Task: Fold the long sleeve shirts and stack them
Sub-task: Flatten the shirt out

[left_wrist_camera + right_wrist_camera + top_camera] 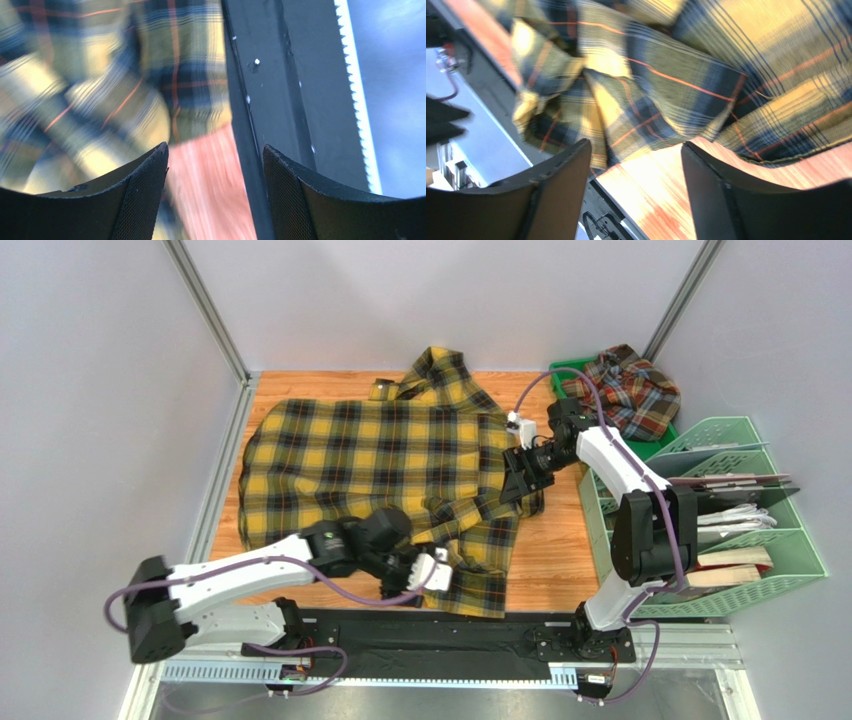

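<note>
On the top view I have the yellow shirt [380,455] spread across the tabletop [550,570], with the rust-red shirt [625,390] bunched up to the right of its collar. The left gripper [415,582] is at the yellow shirt's near hem and the right gripper [518,485] at its right edge.

On the left wrist view the jaws are wide apart and empty over the yellow shirt's corner.

On the right wrist view they are likewise parted, holding nothing, above its rumpled edge.
</note>
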You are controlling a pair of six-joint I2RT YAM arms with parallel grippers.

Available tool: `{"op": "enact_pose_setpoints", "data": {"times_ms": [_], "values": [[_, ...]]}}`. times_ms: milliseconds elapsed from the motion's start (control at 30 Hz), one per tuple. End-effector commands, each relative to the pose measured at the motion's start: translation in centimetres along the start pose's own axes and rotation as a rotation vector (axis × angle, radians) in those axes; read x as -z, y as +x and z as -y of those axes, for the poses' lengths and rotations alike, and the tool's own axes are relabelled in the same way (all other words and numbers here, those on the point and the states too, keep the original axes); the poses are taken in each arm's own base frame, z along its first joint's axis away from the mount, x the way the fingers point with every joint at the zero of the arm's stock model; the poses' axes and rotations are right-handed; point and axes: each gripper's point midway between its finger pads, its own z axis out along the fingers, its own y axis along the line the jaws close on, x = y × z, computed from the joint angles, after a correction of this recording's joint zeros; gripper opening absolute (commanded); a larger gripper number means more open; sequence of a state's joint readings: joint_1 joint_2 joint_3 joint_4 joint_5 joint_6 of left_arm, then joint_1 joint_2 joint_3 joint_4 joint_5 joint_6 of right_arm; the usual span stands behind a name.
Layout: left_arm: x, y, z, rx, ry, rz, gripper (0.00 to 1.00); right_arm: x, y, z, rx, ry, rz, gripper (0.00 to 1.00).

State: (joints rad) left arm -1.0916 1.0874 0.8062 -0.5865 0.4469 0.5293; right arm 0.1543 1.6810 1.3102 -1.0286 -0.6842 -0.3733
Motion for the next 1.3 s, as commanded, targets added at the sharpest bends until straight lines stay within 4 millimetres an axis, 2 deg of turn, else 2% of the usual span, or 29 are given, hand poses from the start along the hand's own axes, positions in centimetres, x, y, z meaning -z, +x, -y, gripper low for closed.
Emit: {"op": "enact_pose_setpoints", "data": {"times_ms": [0, 33, 67, 100, 133, 200, 267, 300, 333, 367, 400, 433, 467, 500, 567, 600, 633, 700, 733, 767, 867, 967, 1033, 1133, 1167, 1233, 1267], "values": [[-4.4, -4.4, -0.9, -0.161, -0.013, 0.052, 0.75, -2.4, 0.5, 3.5, -0.074, 0.117, -0.045, 0.67], [-6.3, -3.7, -0.6, -0.162, 0.022, 0.006, 0.75, -2.8, 0.4, 4.1, -0.091, 0.133, -0.047, 0.66], [-7.2, -3.5, -0.5, -0.173, 0.04, -0.019, 0.74, -3.0, 0.0, 4.8, -0.093, 0.154, -0.046, 0.63], [-7.9, -4.3, -0.5, -0.191, 0.052, -0.027, 0.71, -3.8, 0.1, 5.7, -0.113, 0.158, -0.068, 0.62], [-9.4, -2.9, -0.5, -0.189, 0.079, -0.089, 0.7, -4.1, 0.0, 5.9, -0.118, 0.161, -0.072, 0.61], [-10.4, -1.9, -1.3, -0.199, 0.067, -0.143, 0.7, -4.4, -1.0, 7.0, -0.114, 0.187, -0.068, 0.59], [-11.7, -0.1, -2.1, -0.218, 0.045, -0.203, 0.7, -5.2, -1.1, 8.2, -0.134, 0.207, -0.085, 0.57], [-12.1, 0.5, -2.0, -0.222, 0.056, -0.222, 0.69, -5.2, -1.7, 8.6, -0.135, 0.216, -0.079, 0.56], [-12.5, 1.7, -1.6, -0.222, 0.089, -0.259, 0.67, -5.8, -1.4, 9.1, -0.149, 0.216, -0.097, 0.56], [-12.7, 2.1, -1.4, -0.218, 0.102, -0.272, 0.64, -6.0, -1.4, 9.4, -0.155, 0.227, -0.105, 0.56], [-12.9, 2.6, -1.1, -0.215, 0.122, -0.285, 0.55, -6.2, -1.5, 9.7, -0.153, 0.234, -0.11, 0.55], [-13.1, 3.5, -0.5, -0.203, 0.154, -0.311, 0.52, -6.3, -1.3, 10.0, -0.154, 0.239, -0.119, 0.55], [-13.2, 3.6, -0.5, -0.196, 0.158, -0.321, 0.49, -6.5, -1.0, 10.3, -0.155, 0.245, -0.132, 0.55], [-13.3, 3.9, -0.4, -0.186, 0.166, -0.335, 0.37, -6.6, -1.0, 10.5, -0.15, 0.25, -0.136, 0.55], [-13.4, 4.4, 0.1, -0.162, 0.203, -0.367, 0.25, -6.7, -0.3, 10.8, -0.155, 0.256, -0.156, 0.55], [-13.3, 4.3, 0.3, -0.153, 0.209, -0.368, 0.06, -6.7, -0.1, 10.6, -0.152, 0.254, -0.161, 0.55], [-12.9, 4.1, 1.1, -0.132, 0.247, -0.363, 0.0, -6.8, 0.3, 10.5, -0.155, 0.25, -0.17, 0.54], [-12.1, 2.1, 2.1, -0.127, 0.3, -0.301, 0.0, -6.3, 0.6, 9.9, -0.147, 0.241, -0.171, 0.54], [-10.9, 0.2, 3.4, -0.121, 0.358, -0.233, 0.0, -6.1, 0.7, 9.6, -0.142, 0.234, -0.171, 0.55], [-10.2, -1.5, 4.1, -0.135, 0.382, -0.186, 0.0, -5.9, 1.2, 9.1, -0.141, 0.221, -0.183, 0.56], [-7.7, -5.9, 6.2, -0.165, 0.452, -0.062, 0.0, -4.4, 0.9, 7.7, -0.099, 0.205, -0.171, 0.58], [-6.4, -8.5, 8.1, -0.174, 0.522, 0.001, 0.0, -3.0, 0.1, 6.3, -0.05, 0.179, -0.151, 0.62], [-6.5, -8.3, 8.9, -0.174, 0.564, -0.014, 0.0, -2.5, -0.8, 6.3, -0.029, 0.185, -0.131, 0.62], [-7.1, -7.7, 9.8, -0.168, 0.618, -0.038, 0.0, -3.0, -1.5, 6.8, -0.035, 0.189, -0.132, 0.61], [-7.1, -7.5, 9.9, -0.166, 0.625, -0.046, 0.03, -3.5, -1.5, 6.7, -0.039, 0.185, -0.141, 0.6], [-7.0, -7.2, 9.9, -0.159, 0.623, -0.065, 0.16, -4.3, -0.8, 6.9, -0.042, 0.195, -0.174, 0.58], [-6.6, -7.2, 10.0, -0.162, 0.626, -0.068, 0.24, -5.3, -0.2, 7.0, -0.036, 0.197, -0.203, 0.58]]}}
